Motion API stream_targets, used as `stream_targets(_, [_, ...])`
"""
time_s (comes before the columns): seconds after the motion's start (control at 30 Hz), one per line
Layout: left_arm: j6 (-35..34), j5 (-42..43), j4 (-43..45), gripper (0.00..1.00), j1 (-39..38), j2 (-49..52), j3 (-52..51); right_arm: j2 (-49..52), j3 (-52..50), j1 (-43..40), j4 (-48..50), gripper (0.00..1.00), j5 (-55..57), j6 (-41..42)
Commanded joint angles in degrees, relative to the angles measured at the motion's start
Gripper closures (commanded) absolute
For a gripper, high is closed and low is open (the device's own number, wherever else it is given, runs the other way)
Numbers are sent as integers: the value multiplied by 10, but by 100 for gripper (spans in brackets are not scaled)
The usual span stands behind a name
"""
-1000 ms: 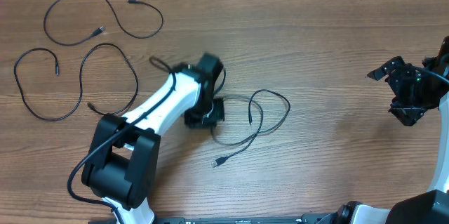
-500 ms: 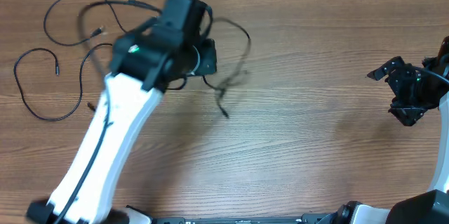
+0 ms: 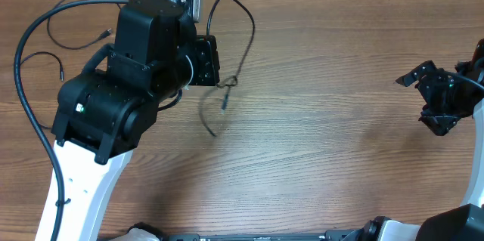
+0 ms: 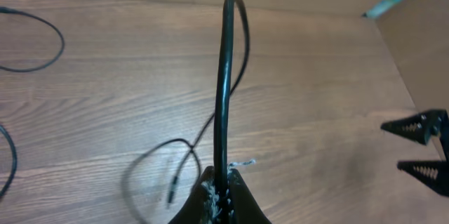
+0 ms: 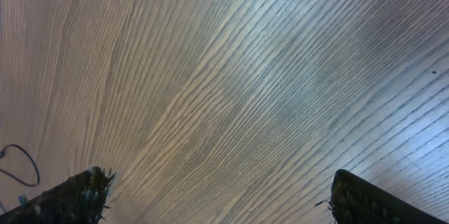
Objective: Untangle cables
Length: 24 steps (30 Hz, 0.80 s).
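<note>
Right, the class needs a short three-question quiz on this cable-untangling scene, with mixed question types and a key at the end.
1. True or false: the left gripper is shut on a cable.
2. The right gripper is: A) holding a cable; B) open and holding nothing; C) shut on nothing.
3. Fill in: in the overhead view, the other cables lie on the table's ___ side.
Key: 1 true; 2 B; 3 left.
</note>
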Motion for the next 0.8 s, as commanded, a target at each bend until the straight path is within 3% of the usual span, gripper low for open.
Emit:
stream_targets(0.0, [17, 35, -15, 96, 2, -11, 11, -4, 10, -1, 2, 0, 2, -2])
stream_targets(0.4, [15, -15, -163, 96, 2, -10, 10, -4, 10, -1, 1, 0, 2, -2])
stream_targets(0.57, [-47, -24, -209, 96, 2, -10, -22, -4, 10, -1, 2, 0, 2, -2])
stream_targets(0.77, [-225, -165, -263, 95, 3, -10, -63, -4, 10, -1, 2, 0, 2, -2])
